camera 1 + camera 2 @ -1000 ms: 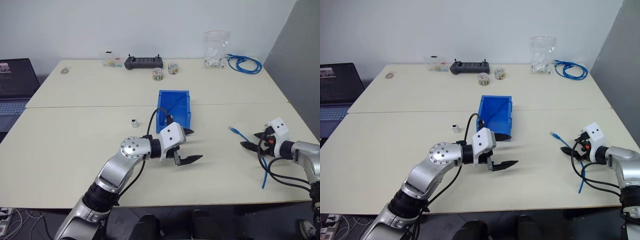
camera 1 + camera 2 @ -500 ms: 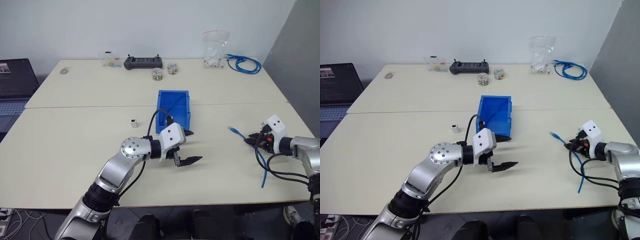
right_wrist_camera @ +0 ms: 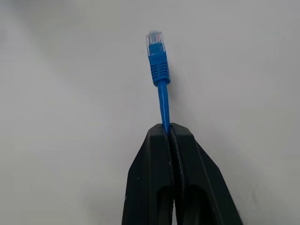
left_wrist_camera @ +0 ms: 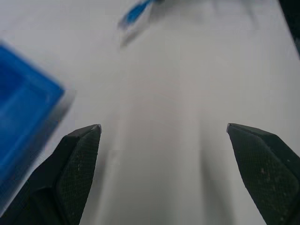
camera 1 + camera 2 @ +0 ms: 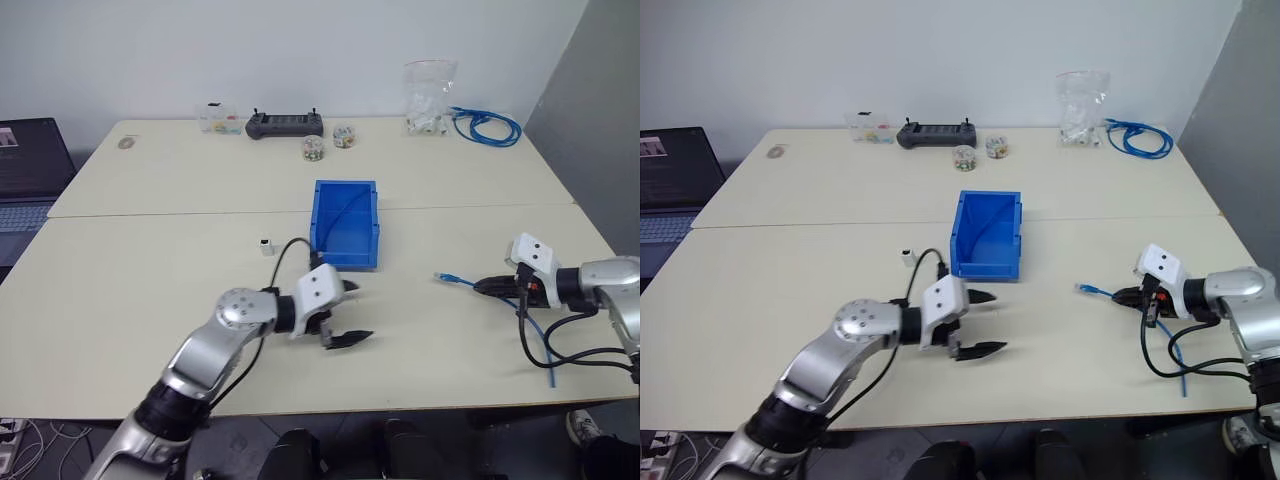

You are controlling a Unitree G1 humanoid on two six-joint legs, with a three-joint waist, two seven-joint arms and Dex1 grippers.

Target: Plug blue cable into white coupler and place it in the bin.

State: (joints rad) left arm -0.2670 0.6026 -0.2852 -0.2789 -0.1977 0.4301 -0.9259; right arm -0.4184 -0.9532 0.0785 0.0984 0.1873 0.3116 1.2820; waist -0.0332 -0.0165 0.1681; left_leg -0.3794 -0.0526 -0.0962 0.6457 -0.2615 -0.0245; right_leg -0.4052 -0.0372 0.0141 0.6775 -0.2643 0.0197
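Between right tool tips: blue cable, plug sticking out.

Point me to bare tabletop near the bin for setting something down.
Bare: the stretch between the bright blue plastic bin and the right gripper shut on the thin blue cable; also left of the tiny white coupler. Crowded: in front of the bin, where the open left gripper hangs.

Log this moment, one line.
right gripper: shut on blue cable | left gripper: open, empty | white coupler: untouched on table
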